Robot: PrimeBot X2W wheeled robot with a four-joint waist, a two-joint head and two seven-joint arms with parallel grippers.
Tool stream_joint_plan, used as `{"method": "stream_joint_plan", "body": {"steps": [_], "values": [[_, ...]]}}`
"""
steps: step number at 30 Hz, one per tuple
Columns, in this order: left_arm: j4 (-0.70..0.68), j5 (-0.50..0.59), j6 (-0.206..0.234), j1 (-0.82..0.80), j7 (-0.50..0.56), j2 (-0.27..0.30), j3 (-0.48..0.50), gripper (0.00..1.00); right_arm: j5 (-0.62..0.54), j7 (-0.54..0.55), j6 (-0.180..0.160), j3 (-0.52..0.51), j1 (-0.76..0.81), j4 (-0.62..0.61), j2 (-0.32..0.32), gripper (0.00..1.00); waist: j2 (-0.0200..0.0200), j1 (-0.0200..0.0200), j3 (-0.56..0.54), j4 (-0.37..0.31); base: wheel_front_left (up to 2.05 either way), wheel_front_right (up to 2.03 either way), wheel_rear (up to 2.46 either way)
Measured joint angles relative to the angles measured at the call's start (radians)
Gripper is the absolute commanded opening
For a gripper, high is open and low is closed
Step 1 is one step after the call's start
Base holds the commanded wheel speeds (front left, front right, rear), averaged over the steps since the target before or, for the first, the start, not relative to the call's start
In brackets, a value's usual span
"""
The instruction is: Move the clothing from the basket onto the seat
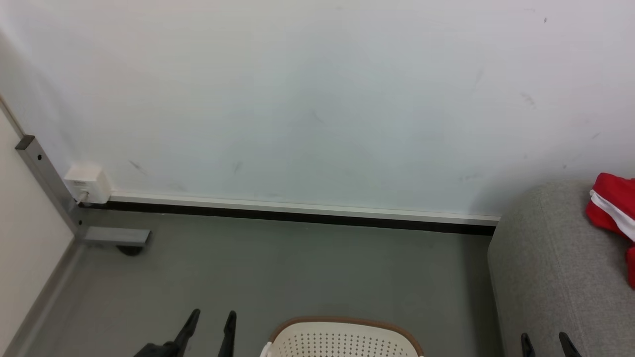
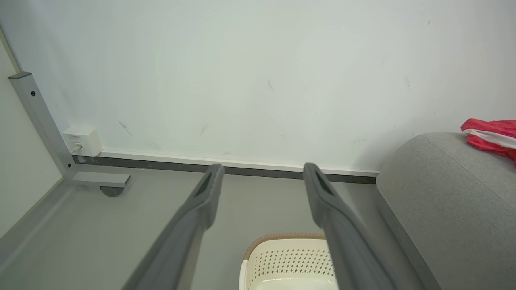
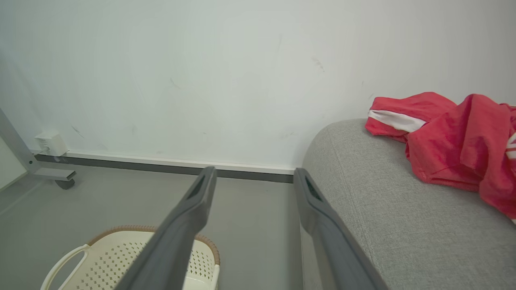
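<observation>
Red clothing [image 1: 612,208] with a white stripe lies crumpled on the grey seat [image 1: 545,267] at the right; it also shows as clothing [image 3: 451,139] on the seat [image 3: 403,217] and clothing [image 2: 489,135] on the seat [image 2: 451,201]. The cream basket [image 1: 342,339] with its brown rim stands on the floor at the bottom centre, also basket [image 2: 288,262] and basket [image 3: 109,257]; the part of its inside that shows holds no clothing. My left gripper [image 1: 214,317] is open to the left of the basket, gripper [image 2: 262,171]. My right gripper [image 1: 544,338] is open in front of the seat, gripper [image 3: 254,173].
A white wall [image 1: 317,99] with a dark skirting strip runs across the back. A grey metal frame leg [image 1: 49,183] with a caster and a white socket box [image 1: 88,183] stand at the far left. Grey floor [image 1: 297,272] lies between wall, basket and seat.
</observation>
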Motion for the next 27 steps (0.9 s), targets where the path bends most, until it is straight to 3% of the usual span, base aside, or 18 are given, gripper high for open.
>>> {"method": "stream_joint_plan", "body": {"steps": [27], "values": [[0.012,0.023,-0.012,0.003,0.0,-0.019,0.057,1.0,0.005,0.0,0.0,0.014,-0.003,0.003,0.0,1.0,0.0,0.0,-0.01,-0.114,0.0,0.0,0.0]]}}
